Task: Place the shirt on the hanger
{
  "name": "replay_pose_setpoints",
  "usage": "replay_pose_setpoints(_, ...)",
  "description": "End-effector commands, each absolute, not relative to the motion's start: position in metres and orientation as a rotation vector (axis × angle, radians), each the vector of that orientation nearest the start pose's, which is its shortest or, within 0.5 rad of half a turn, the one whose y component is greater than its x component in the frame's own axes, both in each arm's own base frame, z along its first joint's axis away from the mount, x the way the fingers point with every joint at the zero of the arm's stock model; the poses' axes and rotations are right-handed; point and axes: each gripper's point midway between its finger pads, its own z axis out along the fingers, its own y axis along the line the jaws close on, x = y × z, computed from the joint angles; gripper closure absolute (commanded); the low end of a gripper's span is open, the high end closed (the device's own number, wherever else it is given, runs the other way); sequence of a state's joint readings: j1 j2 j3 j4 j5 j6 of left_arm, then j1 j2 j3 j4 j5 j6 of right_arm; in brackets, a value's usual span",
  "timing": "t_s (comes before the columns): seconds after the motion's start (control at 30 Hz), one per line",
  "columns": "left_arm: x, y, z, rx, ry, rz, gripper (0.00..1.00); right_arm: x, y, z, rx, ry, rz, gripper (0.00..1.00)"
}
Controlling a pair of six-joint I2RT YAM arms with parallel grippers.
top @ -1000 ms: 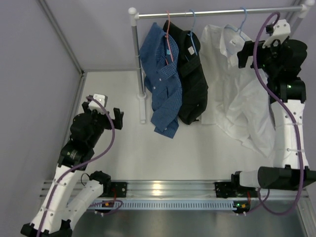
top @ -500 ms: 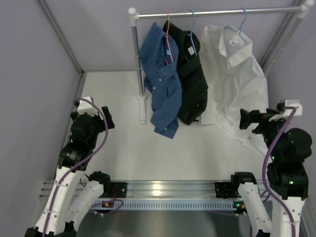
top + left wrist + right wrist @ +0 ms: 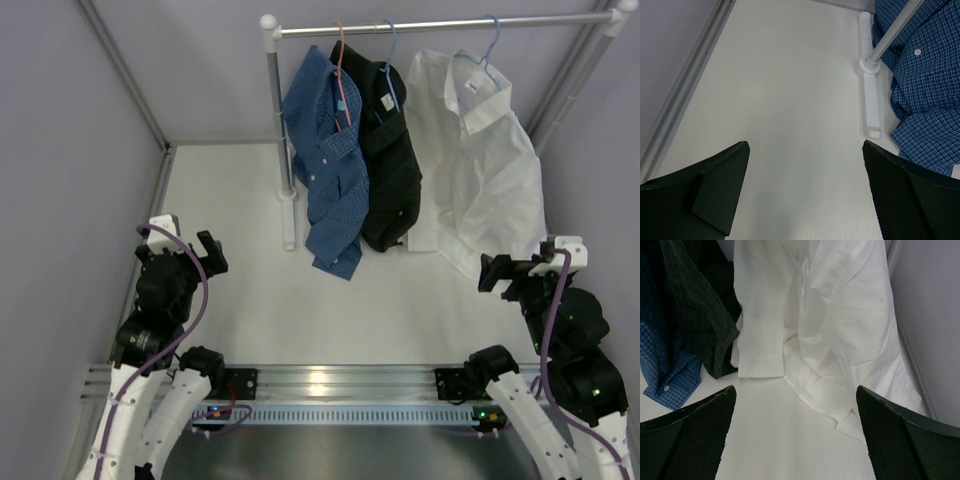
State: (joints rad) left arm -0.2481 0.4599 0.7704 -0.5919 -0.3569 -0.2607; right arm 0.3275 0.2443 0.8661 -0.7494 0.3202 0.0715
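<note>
Pale grey walls are closing in a white bench (image 3: 250,300), with a clothes rail (image 3: 430,24) running across the far end on a white post (image 3: 278,120). Left hand (image 3: 805,144) is hanging high over the bench, fingers (image 3: 715,185) spread wide, gripping nothing. The post's foot (image 3: 870,100) is sitting ahead and to this hand's right, and the checked shirt (image 3: 920,85) is draping down past it, further right. Right hand (image 3: 795,388) is also gaping wide, nothing between its fingers (image 3: 690,435), not touching any cloth. Shirt (image 3: 835,325) is hanging straight ahead of the right hand, collar well above it, its tail and a cuff bunching on the bench just ahead of the fingertips. Hanger (image 3: 489,52) is hooking over the rail far ahead of and above the right hand, its wire running into the shirt's collar; the lower wire is hiding under the fabric. Shirt's shoulders are spreading to both sides of the hook. Black shirt (image 3: 700,305) is hanging ahead and to the right hand's left, touching the shirt's edge. Checked shirt is next beyond that, further left, on a pink hanger (image 3: 341,60). From the left hand the shirt is far off to the right, past both other garments. The two hands are sitting well apart from each other. A purple cable (image 3: 205,285) is looping behind each hand.
</note>
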Motion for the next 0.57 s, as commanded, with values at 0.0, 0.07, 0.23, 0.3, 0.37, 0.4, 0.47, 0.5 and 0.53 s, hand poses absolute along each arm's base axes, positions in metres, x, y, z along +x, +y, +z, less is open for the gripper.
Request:
replay_pose_setpoints(0.0, 0.2260, -0.0044, 0.2577, -0.270, 1.800, -0.040, 0.02, 0.1721, -0.0011, 0.3049, 0.060, 1.667, 0.022, 0.01)
replay_pose_setpoints(0.07, 0.2263, -0.0034, 0.2561, -0.272, 1.804, -0.031, 0.02, 0.1710, -0.0016, 0.3053, 0.066, 1.657, 0.026, 0.01)
replay_pose_setpoints(0.23, 0.2280, -0.0073, 0.2554, -0.259, 1.814, -0.048, 0.02, 0.1716, -0.0007, 0.3036, 0.063, 1.653, 0.030, 0.01)
replay_pose_setpoints(0.3, 0.2276, -0.0074, 0.2553, -0.257, 1.813, -0.049, 0.02, 0.1729, 0.0003, 0.3021, 0.058, 1.658, 0.030, 0.00)
replay_pose_setpoints(0.37, 0.2271, -0.0073, 0.2565, -0.257, 1.807, -0.051, 0.02, 0.1744, 0.0008, 0.3013, 0.057, 1.660, 0.029, 0.01)
replay_pose_setpoints(0.4, 0.2269, -0.0072, 0.2569, -0.257, 1.806, -0.051, 0.02, 0.1753, 0.0011, 0.3009, 0.057, 1.663, 0.028, 0.00)
replay_pose_setpoints(0.47, 0.2268, -0.0072, 0.2575, -0.258, 1.804, -0.052, 0.02, 0.1759, 0.0021, 0.3022, 0.052, 1.664, 0.031, 0.01)
replay_pose_setpoints(0.5, 0.2269, -0.0074, 0.2568, -0.255, 1.806, -0.052, 0.02, 0.1767, 0.0026, 0.3016, 0.050, 1.668, 0.031, 0.01)
replay_pose_setpoints(0.53, 0.2271, -0.0078, 0.2565, -0.254, 1.808, -0.053, 0.02, 0.1766, 0.0026, 0.3035, 0.051, 1.662, 0.033, 0.01)
